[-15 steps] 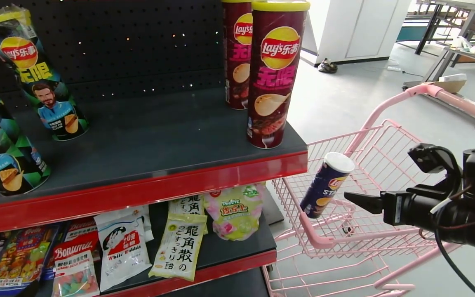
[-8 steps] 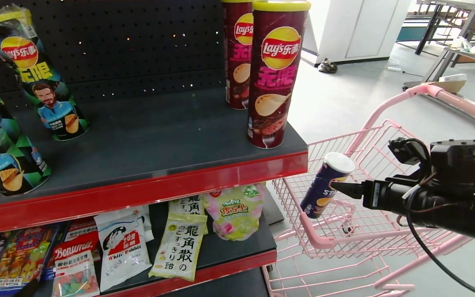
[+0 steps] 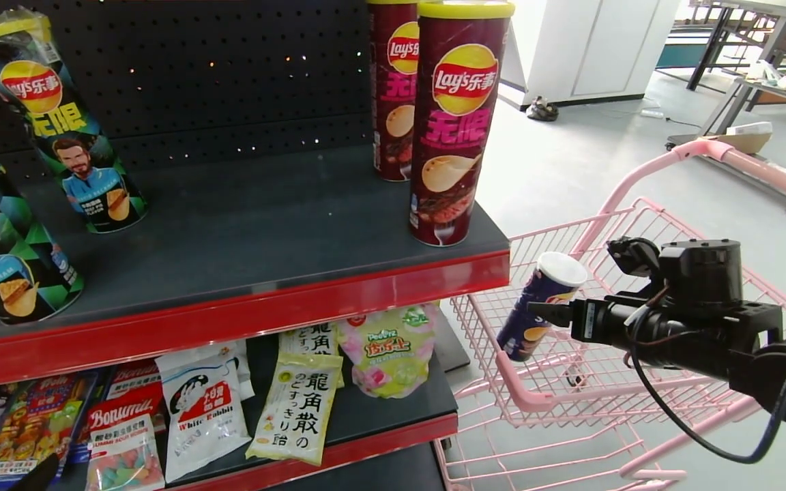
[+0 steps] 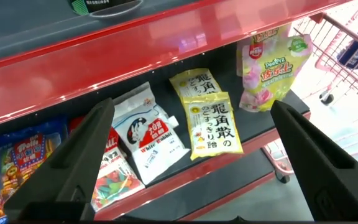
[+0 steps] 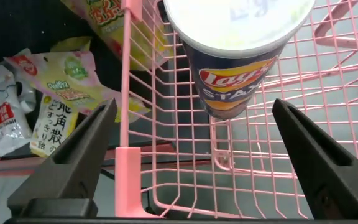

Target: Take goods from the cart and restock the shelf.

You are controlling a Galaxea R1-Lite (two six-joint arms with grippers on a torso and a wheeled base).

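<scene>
upper shelf: dark board open between green cans and edge-standing maroon cans | left gripper: fingers spread, facing lower-shelf snack bags | pink cart: blue can leaning inside | right gripper: fingers spread astride blue can, ungrasped

navy can, white lid; pink wire cart, red-edged shelf

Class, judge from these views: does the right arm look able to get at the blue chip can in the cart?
Probably yes: the open right hand faces the blue chip can leaning in the pink cart, with nothing between them.
</scene>
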